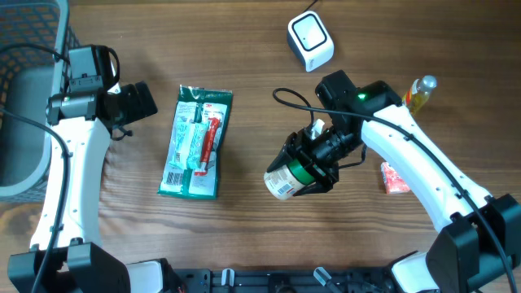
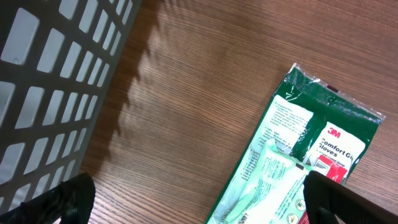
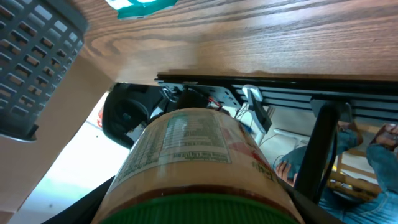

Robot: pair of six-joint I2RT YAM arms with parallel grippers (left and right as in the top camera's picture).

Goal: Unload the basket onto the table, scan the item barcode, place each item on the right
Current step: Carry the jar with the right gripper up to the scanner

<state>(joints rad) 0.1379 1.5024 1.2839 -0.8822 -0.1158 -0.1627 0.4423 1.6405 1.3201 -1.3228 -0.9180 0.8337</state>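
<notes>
Green-lidded jar (image 3: pixel 193 155) clamped in right end effector (image 1: pixel 312 164) (by lid end); left end effector (image 1: pixel 140 101) wide.

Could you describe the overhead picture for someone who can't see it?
The right gripper holds a jar with a green lid on its side over a wooden table, with a white scanner near the top edge. The open left gripper hovers beside a green glove pack, and a grey basket sits far left.
</notes>
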